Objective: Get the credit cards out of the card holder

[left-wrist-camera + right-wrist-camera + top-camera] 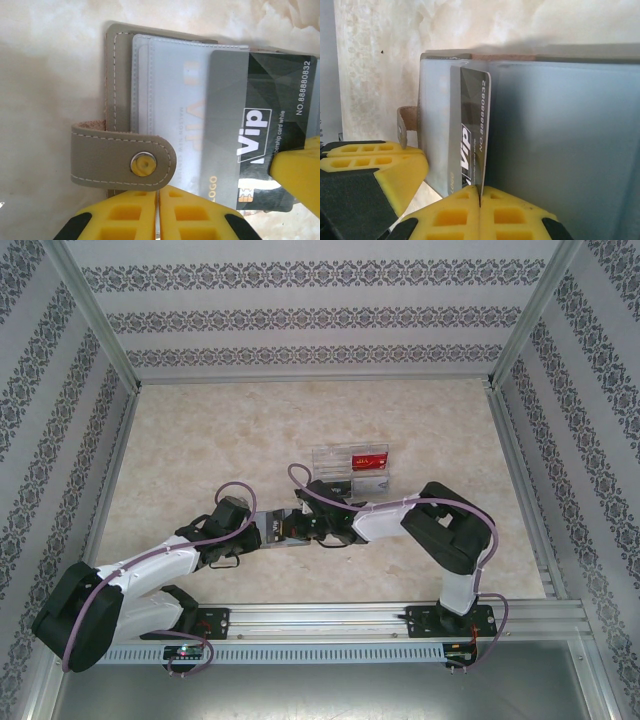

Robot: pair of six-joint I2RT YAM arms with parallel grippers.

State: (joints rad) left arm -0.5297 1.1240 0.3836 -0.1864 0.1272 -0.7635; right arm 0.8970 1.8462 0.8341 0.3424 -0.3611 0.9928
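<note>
The left pincer [159, 200] has its fingers closed together, tips at the near edge of the open card holder [120, 90]; it seems to pin it to the surface [200, 440], though a pinch can't be ruled out. The holder's snap tab [110, 155] lies just ahead of those tips. To their right, the dark card [265, 100] juts halfway out of its sleeve, clamped edge-on in the closed right pincer [480, 197]. Beyond the right pincer, a clear tray [330, 455] holds the red card [368, 460] and a light grey card [370, 483].
</note>
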